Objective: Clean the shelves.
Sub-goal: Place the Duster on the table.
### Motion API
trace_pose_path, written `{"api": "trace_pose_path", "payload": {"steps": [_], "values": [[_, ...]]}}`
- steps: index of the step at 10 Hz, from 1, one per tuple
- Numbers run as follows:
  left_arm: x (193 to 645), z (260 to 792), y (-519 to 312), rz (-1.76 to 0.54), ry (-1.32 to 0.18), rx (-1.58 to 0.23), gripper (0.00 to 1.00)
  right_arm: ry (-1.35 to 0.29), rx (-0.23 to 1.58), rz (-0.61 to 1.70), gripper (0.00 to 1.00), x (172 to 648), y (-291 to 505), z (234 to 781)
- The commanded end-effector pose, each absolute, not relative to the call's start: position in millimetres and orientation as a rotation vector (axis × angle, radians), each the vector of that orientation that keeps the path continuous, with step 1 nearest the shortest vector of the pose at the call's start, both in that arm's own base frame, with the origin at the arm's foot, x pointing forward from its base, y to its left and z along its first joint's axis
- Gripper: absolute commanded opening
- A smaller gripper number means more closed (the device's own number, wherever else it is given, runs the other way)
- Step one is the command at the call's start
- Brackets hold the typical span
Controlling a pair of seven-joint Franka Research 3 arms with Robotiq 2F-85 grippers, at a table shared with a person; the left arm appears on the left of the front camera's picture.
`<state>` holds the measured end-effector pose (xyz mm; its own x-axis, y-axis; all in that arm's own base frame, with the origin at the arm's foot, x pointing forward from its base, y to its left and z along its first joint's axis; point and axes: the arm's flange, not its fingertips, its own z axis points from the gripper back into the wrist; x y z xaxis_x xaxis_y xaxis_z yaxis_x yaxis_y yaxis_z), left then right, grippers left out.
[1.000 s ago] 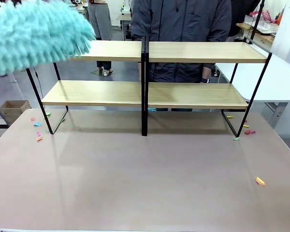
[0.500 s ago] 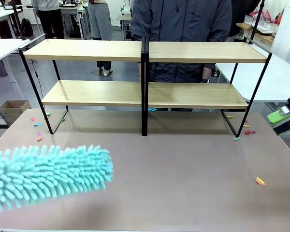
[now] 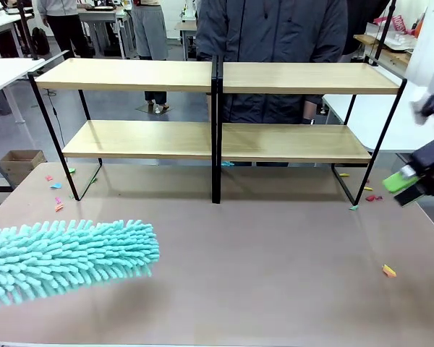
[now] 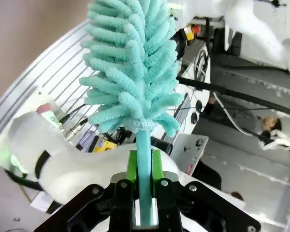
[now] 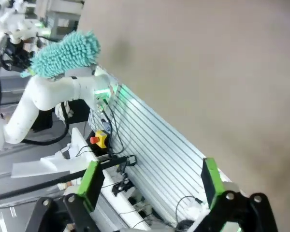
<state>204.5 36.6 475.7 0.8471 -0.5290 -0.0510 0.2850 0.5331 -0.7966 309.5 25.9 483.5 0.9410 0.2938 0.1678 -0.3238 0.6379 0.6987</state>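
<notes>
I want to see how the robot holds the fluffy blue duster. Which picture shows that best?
The left wrist view: the left hand is shut on the duster, pinching its thin handle between green pads. The front view shows the duster's fluffy head low over the table. The right wrist view shows it small and far off.

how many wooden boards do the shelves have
4: on the shelves, an upper left board, an upper right board, a lower left board and a lower right board, split by the black centre post.
</notes>
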Motion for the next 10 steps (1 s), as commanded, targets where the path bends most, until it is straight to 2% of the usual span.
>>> {"api": "trace_pose_path", "payload": {"steps": [1,4,5,6,9,10], "values": [[258.4,413.4,45.2,-0.609,0.366,-0.965,0.13,0.047,0.911,0.228,1.0,350.9,36.3,430.0],[302.0,359.2,42.5,-0.579,0.358,-1.004,0.13,0.09,0.962,0.052,1.0,365.2,36.3,380.6],[311.2,348.0,44.2,-0.557,0.339,-1.042,0.13,0.06,0.962,0.003,1.0,364.6,29.8,376.4],[316.9,343.0,45.8,-0.53,0.297,-1.065,0.13,0.13,0.934,0.093,1.0,357.8,34.6,376.7],[323.0,336.0,40.4,-0.496,0.266,-1.117,0.13,0.13,0.934,0.093,1.0,357.8,34.6,376.7],[324.5,334.2,40.2,-0.47,0.253,-1.115,0.64,0.13,0.934,0.093,1.0,357.8,34.6,376.7]]}}
